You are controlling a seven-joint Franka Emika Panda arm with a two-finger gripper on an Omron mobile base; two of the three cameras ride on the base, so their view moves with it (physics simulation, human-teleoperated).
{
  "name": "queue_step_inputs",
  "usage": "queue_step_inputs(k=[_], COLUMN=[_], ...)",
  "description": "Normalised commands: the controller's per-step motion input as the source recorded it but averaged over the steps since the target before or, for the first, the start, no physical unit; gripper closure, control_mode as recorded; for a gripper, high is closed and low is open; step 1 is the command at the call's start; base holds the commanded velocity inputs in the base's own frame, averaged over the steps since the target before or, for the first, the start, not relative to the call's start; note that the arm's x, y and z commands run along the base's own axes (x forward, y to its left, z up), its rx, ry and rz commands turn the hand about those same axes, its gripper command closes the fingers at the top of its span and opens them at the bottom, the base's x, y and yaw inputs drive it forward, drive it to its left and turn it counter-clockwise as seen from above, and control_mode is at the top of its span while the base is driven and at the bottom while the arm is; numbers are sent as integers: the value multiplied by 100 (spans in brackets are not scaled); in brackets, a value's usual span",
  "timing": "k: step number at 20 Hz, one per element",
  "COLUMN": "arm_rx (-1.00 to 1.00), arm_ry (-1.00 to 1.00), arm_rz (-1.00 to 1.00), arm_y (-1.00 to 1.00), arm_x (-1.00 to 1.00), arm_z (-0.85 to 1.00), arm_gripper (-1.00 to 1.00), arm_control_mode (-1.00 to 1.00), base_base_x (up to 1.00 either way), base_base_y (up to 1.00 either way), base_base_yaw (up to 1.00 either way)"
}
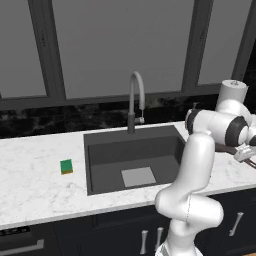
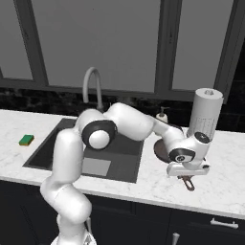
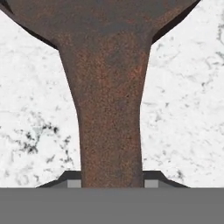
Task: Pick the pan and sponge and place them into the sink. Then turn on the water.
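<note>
Leftmost, the small green square sponge (image 1: 66,166) waits near the white marble bench's (image 1: 30,185) left end, beside the dark grey recessed sink (image 1: 131,150). Right of the sink, the end effector (image 2: 187,168) straddles the reddish-brown frying pan's (image 2: 161,150) handle, seemingly for lifting; whether it grips yet, I cannot tell.

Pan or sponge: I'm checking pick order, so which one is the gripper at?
The pan, right of the sink: its handle runs between the gripper tips. The sponge lies far off, left of the sink.

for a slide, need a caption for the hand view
Tool low over white marble counter, fingertips flanking the pan handle.
</note>
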Motion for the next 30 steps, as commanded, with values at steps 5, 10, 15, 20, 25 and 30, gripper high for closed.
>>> queue_step_inputs(k=[5, 10, 15, 20, 25, 30], arm_rx=[-2, -14, -17, -4, 0, 0], arm_ry=[-10, -5, 0, -1, 0, 1], arm_rz=[31, 40, 36, 23, 16, 12], arm_y=[93, 100, 100, 100, 100, 99], arm_x=[-54, -24, -1, 2, 33, 61], arm_z=[56, 55, 30, 0, 1, 0], arm_gripper=[100, 100, 100, 100, 100, 100], arm_control_mode=[-100, -100, -100, -100, -100, -100], base_base_x=[0, 0, 0, 0, 0, 0], base_base_y=[0, 0, 0, 0, 0, 0], base_base_yaw=[0, 0, 0, 0, 0, 0])
